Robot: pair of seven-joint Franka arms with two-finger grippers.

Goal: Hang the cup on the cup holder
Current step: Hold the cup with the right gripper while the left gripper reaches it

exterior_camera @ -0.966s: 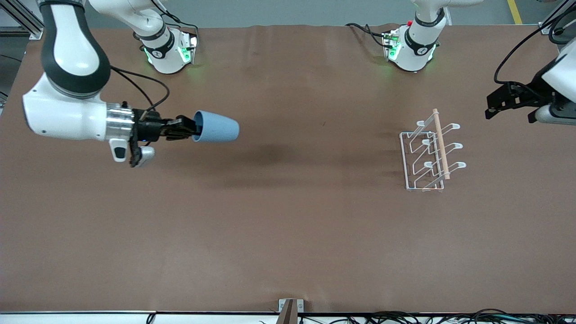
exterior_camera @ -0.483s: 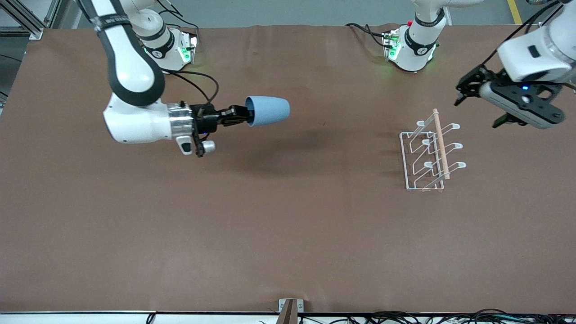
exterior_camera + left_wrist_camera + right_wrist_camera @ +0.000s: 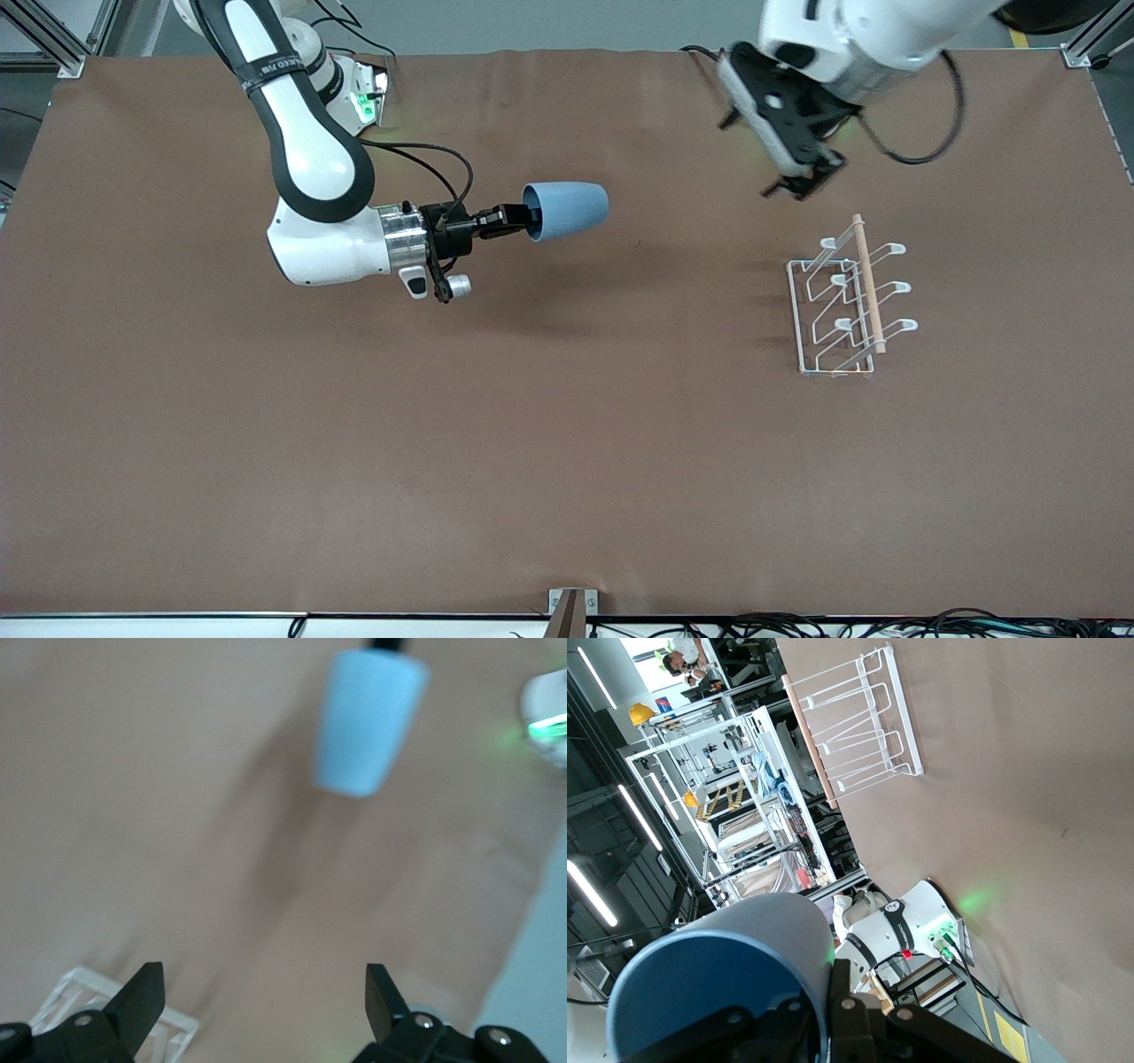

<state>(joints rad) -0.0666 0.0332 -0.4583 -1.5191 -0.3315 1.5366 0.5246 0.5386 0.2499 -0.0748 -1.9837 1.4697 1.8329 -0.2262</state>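
My right gripper (image 3: 521, 221) is shut on the rim of the light-blue cup (image 3: 567, 211) and holds it on its side in the air over the middle of the table, base pointing toward the cup holder. In the right wrist view the cup (image 3: 718, 974) fills the lower corner, one finger inside the rim and one outside. The white wire cup holder (image 3: 849, 301) with its wooden rod stands toward the left arm's end; it also shows in the right wrist view (image 3: 859, 718). My left gripper (image 3: 797, 182) is open and empty in the air above the table beside the holder; its wrist view shows the cup (image 3: 368, 722) and a corner of the holder (image 3: 80, 988).
The brown table cover (image 3: 567, 461) is bare around the holder. The right arm's base (image 3: 341, 84) stands at the table's edge farthest from the front camera. The left arm's base shows in the right wrist view (image 3: 899, 926).
My right arm has carried the cup toward the cup holder. My left arm has swung in from the table's end to a spot above the table beside the holder.
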